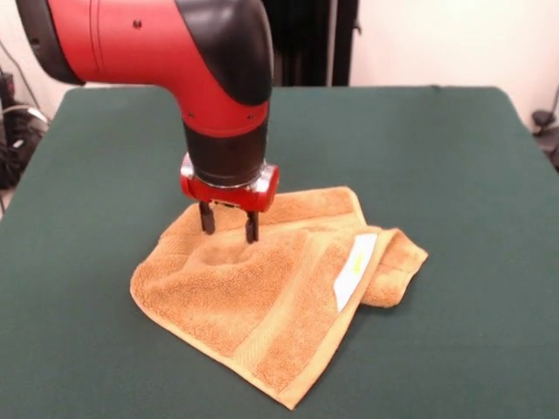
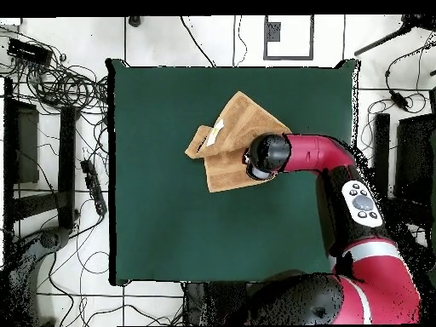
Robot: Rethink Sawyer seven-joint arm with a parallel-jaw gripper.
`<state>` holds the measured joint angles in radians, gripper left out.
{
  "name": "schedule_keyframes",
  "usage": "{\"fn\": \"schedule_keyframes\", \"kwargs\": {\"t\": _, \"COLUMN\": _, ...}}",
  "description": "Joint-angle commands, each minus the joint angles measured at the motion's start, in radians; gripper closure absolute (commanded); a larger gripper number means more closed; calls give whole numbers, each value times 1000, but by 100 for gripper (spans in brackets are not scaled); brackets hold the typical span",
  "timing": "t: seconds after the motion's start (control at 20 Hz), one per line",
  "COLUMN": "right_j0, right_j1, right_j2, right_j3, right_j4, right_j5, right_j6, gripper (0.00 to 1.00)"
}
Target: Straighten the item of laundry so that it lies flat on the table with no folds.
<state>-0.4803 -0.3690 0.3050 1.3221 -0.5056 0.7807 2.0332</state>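
Towel [image 1: 262, 305] lies mid-tabletop [image 1: 454, 157], one corner w/ white tag [image 1: 355, 271] folded over. Pincer [image 1: 229, 230] wide open, tips down on the far part of the cloth, gripping nothing yet. Prob. grasp step; next: pinch, pull fold out flat.

Looped terry cloth towel [image 1: 253, 305] lies on matt felt-like table [image 1: 454, 175].

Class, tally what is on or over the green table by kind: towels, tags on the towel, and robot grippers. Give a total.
Towels: 1, the orange-tan towel, partly folded over
White tags: 1, the tag
Grippers: 1, the gripper, fingers apart at the towel
Total: 3
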Motion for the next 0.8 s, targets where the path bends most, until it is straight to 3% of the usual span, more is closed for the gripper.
{"fn": "schedule_keyframes", "kwargs": {"t": 0.05, "right_j0": 26, "right_j1": -139, "right_j2": 17, "right_j3": 136, "right_j4": -35, "right_j5": -131, "right_j6": -17, "gripper": 0}}
{"fn": "schedule_keyframes", "kwargs": {"t": 0.25, "right_j0": 14, "right_j1": -227, "right_j2": 25, "right_j3": 200, "right_j4": 16, "right_j5": -74, "right_j6": -12, "gripper": 0}}
{"fn": "schedule_keyframes", "kwargs": {"t": 0.8, "right_j0": -11, "right_j1": -322, "right_j2": 60, "right_j3": 292, "right_j4": 70, "right_j5": -39, "right_j6": -37, "gripper": 0}}
